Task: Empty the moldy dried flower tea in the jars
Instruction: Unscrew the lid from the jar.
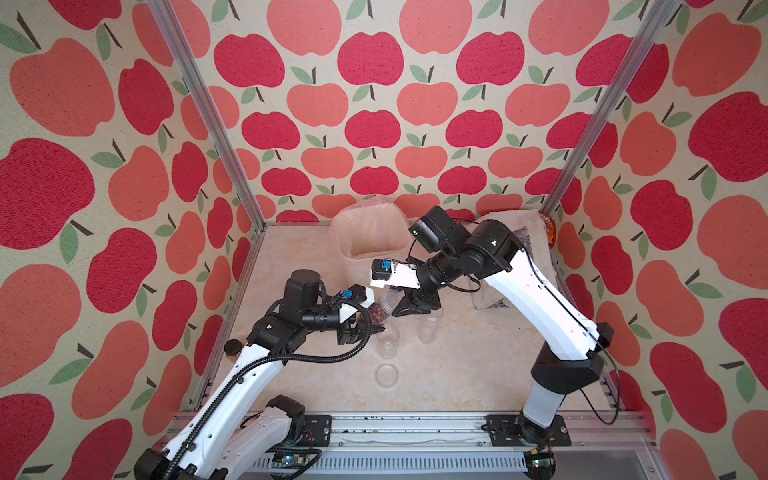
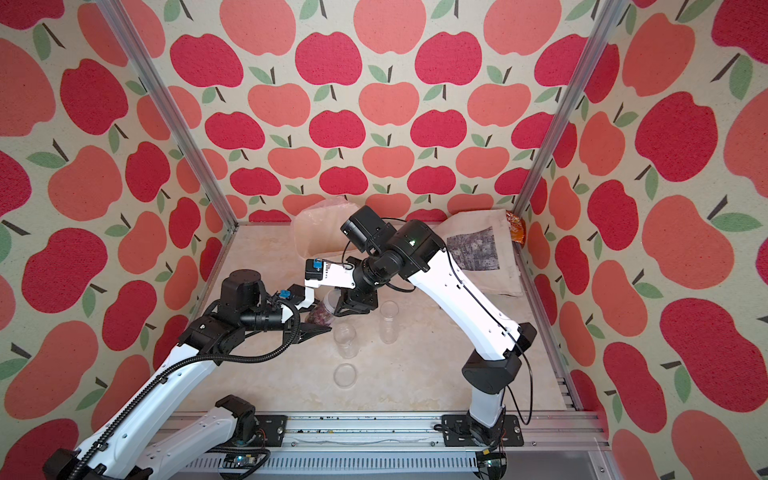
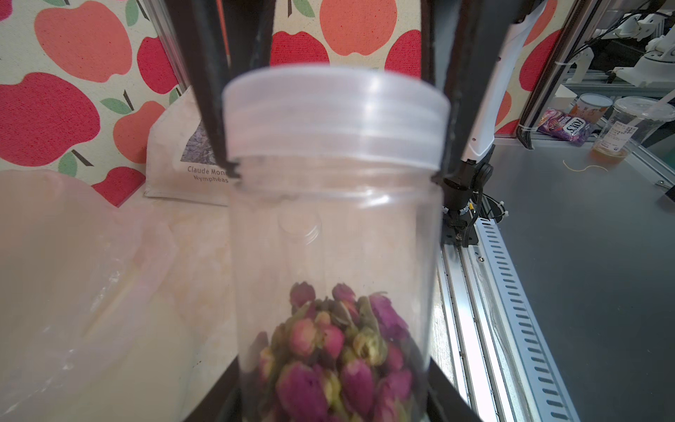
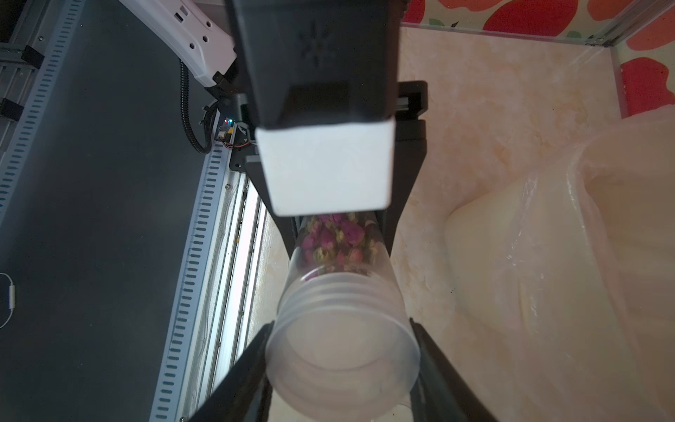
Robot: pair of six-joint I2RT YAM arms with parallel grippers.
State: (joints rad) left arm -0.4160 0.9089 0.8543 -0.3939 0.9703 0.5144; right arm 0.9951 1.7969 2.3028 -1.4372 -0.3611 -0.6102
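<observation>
Right gripper (image 4: 341,329) pinches the lid (image 3: 334,117), seemingly to unscrew it. Left gripper (image 3: 334,361) clamps the jar (image 3: 328,234) low to steady it. Tea (image 3: 328,347) sits inside, with the bin (image 1: 349,257) near for tipping.

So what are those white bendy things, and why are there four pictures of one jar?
Those are two robot arms, the left arm and the right arm. Each ends in black jaws that pinch. Two pictures look down from above on the whole pale marble-look table. The other two come from small cameras on the wrists, so they see up close.

Together the arms hold one small clear plastic jar of dried pink-purple flower buds. The left arm's jaws pinch its bottom end, and the right arm's jaws pinch its round clear screw lid.

On the table stand two more clear jars, seemingly empty, and one loose clear lid. Behind are a cream bin with a plastic liner and a printed cloth bag.
</observation>
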